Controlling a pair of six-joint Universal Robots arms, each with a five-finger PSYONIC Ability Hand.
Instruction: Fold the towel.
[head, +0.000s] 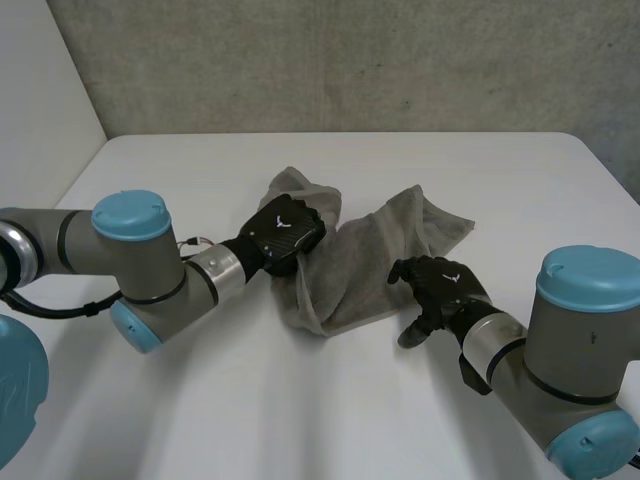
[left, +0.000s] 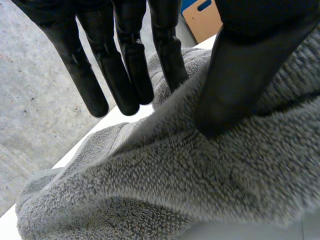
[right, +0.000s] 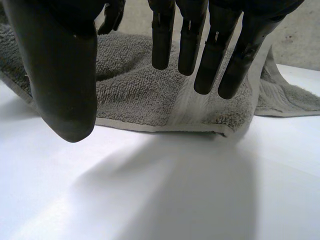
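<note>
Across the middle of the white table (head: 480, 180), nearer its far edge, a grey towel (head: 390, 250) lies rumpled in loose folds. At the towel's left end sits the left hand (head: 285, 232), the cloth pinched between thumb and index finger. The right hand (head: 440, 285) hovers open just beside the towel's near edge, clear of the hem (right: 150, 125), gripping nothing.
</note>
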